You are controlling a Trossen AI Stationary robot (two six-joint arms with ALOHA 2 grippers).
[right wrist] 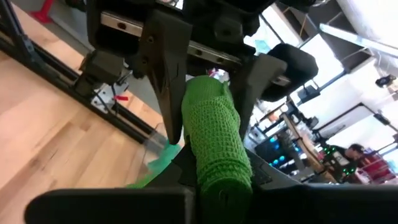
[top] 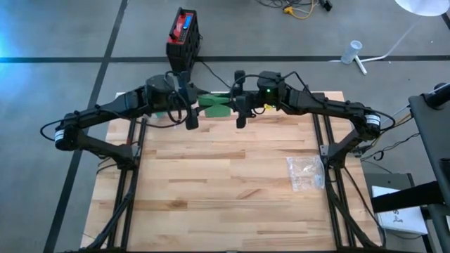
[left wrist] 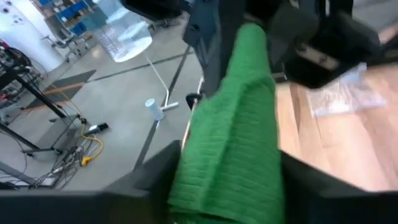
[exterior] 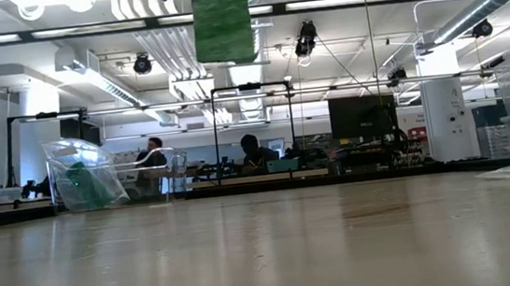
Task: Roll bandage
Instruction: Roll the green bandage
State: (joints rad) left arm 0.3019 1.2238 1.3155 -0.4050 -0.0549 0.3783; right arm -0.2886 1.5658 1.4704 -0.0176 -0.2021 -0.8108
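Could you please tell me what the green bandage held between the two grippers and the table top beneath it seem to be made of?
The green bandage looks like a soft, stretchy woven or knitted fabric: its matt surface shows an open mesh with fine crosswise ribs. The table top appears to be pale wood, probably glued butcher-block: narrow staggered strips with grain run along it, and the low view shows a mild sheen suggesting a sealed finish.

Green bandage (exterior: 222,26) hanging at the top edge under dark gripper parts, well above the wooden tabletop (exterior: 266,255), crumpled clear plastic bag with green contents (exterior: 85,175) on the far left, two people (exterior: 205,156) seated behind, dark monitor (exterior: 362,118), ceiling lights overhead
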